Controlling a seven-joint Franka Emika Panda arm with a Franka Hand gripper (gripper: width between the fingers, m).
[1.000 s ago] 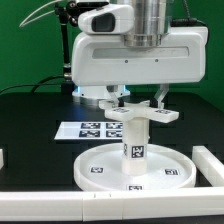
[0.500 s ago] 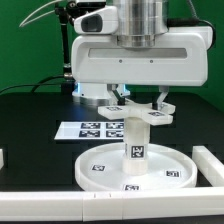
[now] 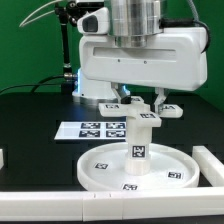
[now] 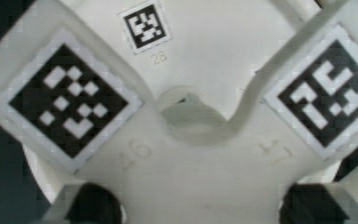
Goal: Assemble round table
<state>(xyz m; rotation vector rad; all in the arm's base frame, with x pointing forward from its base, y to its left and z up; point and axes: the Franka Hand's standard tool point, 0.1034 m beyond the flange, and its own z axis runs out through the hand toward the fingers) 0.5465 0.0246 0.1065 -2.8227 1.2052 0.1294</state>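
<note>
The large round disc (image 3: 105,170) lies flat on the black table. The short thick post (image 3: 137,140) stands upright at its middle. The cross-shaped piece (image 3: 146,113) sits on top of the post. My gripper (image 3: 143,100) comes straight down on it, and its fingers (image 3: 158,98) press the piece from both sides. In the wrist view the cross-shaped piece (image 4: 185,110) fills the picture with its square tags. My gripper (image 4: 208,205) is shut on it, with the dark fingertips (image 4: 91,203) at either edge.
The marker board (image 3: 92,128) lies flat behind the disc. A long white rail (image 3: 209,165) lies at the exterior view's right and another (image 3: 50,207) along the front. A short white end (image 3: 3,157) shows at the left edge.
My gripper and the cross-shaped piece have shifted a little toward the exterior view's right on top of the post, with a large turn. The disc and post have shifted slightly the same way, and the disc has turned a little.
</note>
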